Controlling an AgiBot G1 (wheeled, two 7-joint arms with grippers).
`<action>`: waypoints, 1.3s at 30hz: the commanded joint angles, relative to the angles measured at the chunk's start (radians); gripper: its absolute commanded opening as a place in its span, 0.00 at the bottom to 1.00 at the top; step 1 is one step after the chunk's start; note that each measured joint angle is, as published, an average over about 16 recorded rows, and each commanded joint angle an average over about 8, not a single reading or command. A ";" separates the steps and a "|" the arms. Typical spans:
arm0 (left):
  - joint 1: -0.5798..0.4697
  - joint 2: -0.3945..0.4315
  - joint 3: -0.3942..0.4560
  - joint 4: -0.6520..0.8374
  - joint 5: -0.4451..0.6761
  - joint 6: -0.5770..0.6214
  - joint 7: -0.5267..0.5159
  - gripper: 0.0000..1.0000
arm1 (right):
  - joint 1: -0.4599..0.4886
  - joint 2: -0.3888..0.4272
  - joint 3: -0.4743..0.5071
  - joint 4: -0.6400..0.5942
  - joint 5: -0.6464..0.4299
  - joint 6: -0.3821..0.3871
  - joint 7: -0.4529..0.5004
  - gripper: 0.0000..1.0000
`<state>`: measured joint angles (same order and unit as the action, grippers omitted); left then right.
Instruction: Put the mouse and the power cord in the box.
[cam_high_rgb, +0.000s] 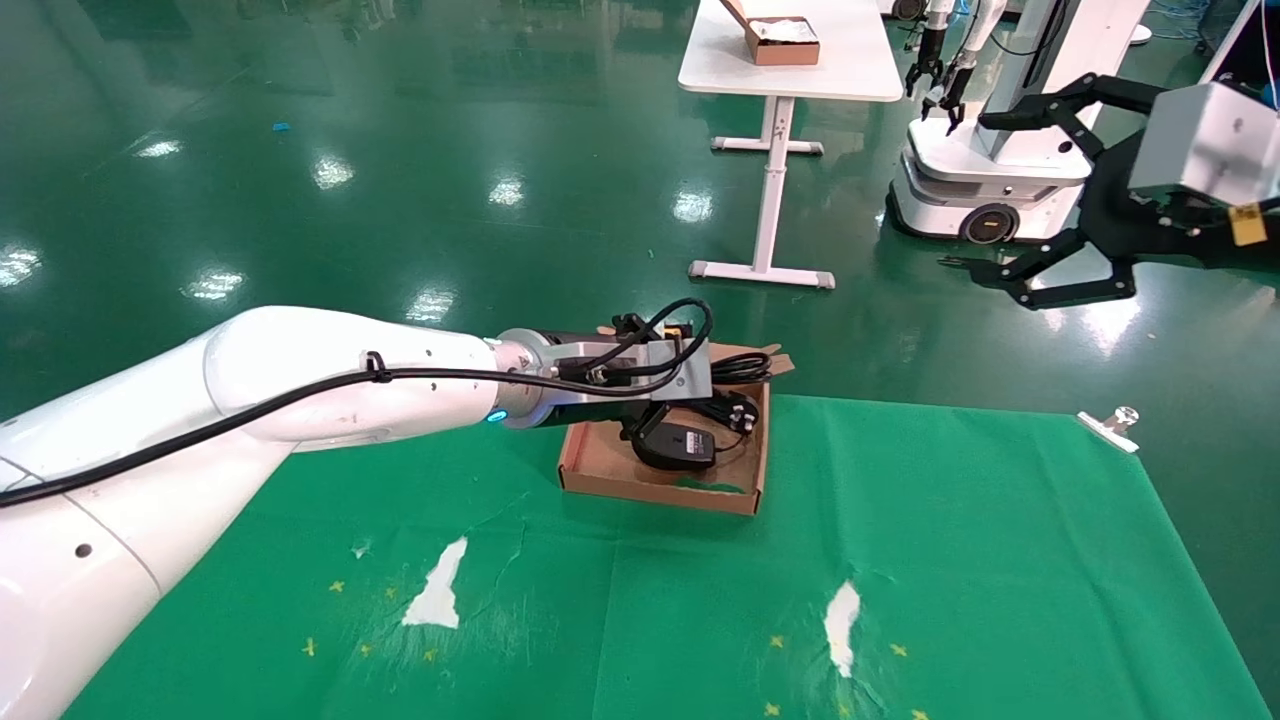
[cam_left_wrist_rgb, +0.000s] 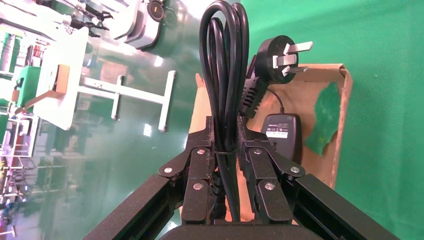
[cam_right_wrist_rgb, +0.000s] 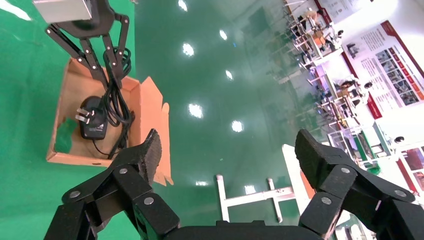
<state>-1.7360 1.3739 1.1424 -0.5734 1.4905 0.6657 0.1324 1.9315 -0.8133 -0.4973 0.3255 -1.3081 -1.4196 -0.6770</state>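
my left gripper (cam_left_wrist_rgb: 227, 150) hangs over the box (cam_high_rgb: 610, 478), jaws pinched on the bundled loops of the power cord (cam_left_wrist_rgb: 224, 65). the box is my landmark: it sits on the green cloth (cam_high_rgb: 900, 560), at the cloth's far edge, flap thrown back toward the floor. seen from my left wrist, the cord's loops run lengthwise straight out from between my fingers (cam_left_wrist_rgb: 200, 172), so its long axis follows my reach, and the pronged plug (cam_left_wrist_rgb: 282, 59) hangs beside the loops, over the box's open floor. from the head view the plug seems low inside the box; whether it touches the cardboard i cannot tell.

just beside the plug, inside the box, lies the mouse (cam_left_wrist_rgb: 281, 134), label up, its thin cable trailing toward the plug. a scrap of green (cam_left_wrist_rgb: 322, 120) lies on the box floor beyond the mouse.

well to the right of the box, off the cloth and raised over the shiny floor, my right gripper (cam_right_wrist_rgb: 227, 160) waits idle with its jaws spread wide and nothing between them.

my judgement: 1 of 2 things is in, and the left arm alone finishes this. the cord is already above the box, so what matters is that the loops fall along the box's length rather than across a wall or onto the flap.
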 joint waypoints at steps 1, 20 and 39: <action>-0.005 0.002 0.013 -0.003 -0.001 -0.007 -0.007 1.00 | 0.003 0.005 -0.001 0.006 -0.003 -0.008 0.002 1.00; 0.176 -0.206 -0.226 -0.195 -0.208 0.221 -0.091 1.00 | -0.224 0.056 0.056 0.256 0.150 -0.023 0.228 1.00; 0.388 -0.449 -0.504 -0.420 -0.448 0.486 -0.191 1.00 | -0.496 0.119 0.126 0.558 0.334 -0.046 0.501 1.00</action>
<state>-1.3482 0.9249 0.6385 -0.9934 1.0418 1.1523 -0.0585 1.4352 -0.6946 -0.3717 0.8835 -0.9742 -1.4656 -0.1752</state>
